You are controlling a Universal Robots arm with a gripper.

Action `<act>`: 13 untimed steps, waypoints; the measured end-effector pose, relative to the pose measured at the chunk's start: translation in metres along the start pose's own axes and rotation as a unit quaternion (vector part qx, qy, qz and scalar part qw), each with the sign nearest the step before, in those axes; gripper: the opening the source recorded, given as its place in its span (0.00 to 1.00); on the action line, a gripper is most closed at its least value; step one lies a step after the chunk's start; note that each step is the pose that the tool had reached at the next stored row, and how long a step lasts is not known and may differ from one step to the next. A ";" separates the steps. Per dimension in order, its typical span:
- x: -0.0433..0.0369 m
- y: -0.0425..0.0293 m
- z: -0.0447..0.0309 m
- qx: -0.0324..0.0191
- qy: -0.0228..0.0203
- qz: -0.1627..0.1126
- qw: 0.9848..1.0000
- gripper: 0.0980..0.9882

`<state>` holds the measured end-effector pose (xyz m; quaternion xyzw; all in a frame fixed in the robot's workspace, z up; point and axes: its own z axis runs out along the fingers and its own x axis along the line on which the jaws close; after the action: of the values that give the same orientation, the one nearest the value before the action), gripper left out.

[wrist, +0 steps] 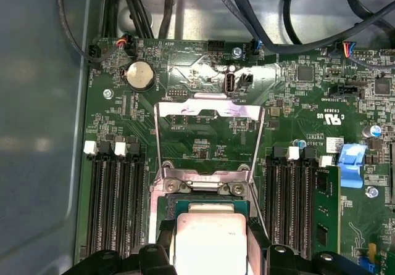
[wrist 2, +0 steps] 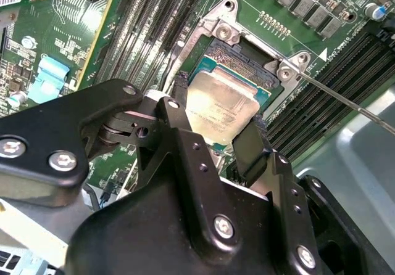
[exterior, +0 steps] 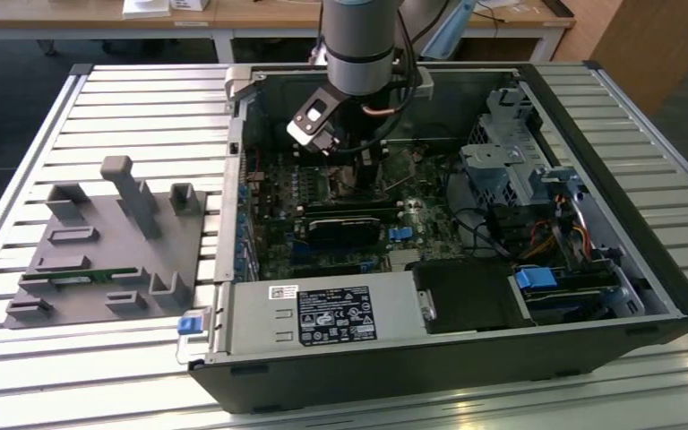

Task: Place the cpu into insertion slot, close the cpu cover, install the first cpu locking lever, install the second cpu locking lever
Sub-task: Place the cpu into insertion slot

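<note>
So the gripper point(wrist 2: 220, 105) is clamped on the cpu point(wrist 2: 226, 97), one black finger point(wrist 2: 176, 93) on each of two opposite edges. The chip sits right over the slot point(wrist 2: 242, 58), covering the near half, with the far strip of contacts open behind it. I can't tell if it's touching down or hovering a hair above.

Orientation: it's square, so there's no real long axis. The silver face points up at the wrist cameras, lying flat or close to it. In the first wrist view its edges look about square with the slot's rim; the second wrist view makes it look a touch tilted, so I wouldn't swear to it.

The cover point(wrist: 210, 108) is swung up and back off the slot's far side, and a lever point(wrist 2: 345, 102) sticks out from the slot's corner, unlatched.

What I'd worry about:
- chip going in off-centre or corner-first, which could mash the slot's contacts
- fingers bumping the slot's metal surround, since they straddle it closely
- cover flopping down onto the fingers if anything knocks it
</note>
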<state>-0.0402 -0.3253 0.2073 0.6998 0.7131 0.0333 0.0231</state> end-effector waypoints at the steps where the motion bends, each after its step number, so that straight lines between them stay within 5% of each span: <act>1: 0.0000 0.0000 0.0002 0.000 0.000 0.000 1.000 0.50; 13: 0.0011 -0.0005 0.0064 0.001 -0.001 0.000 1.000 0.50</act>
<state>-0.0403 -0.3241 0.2009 0.6998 0.7132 0.0324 0.0231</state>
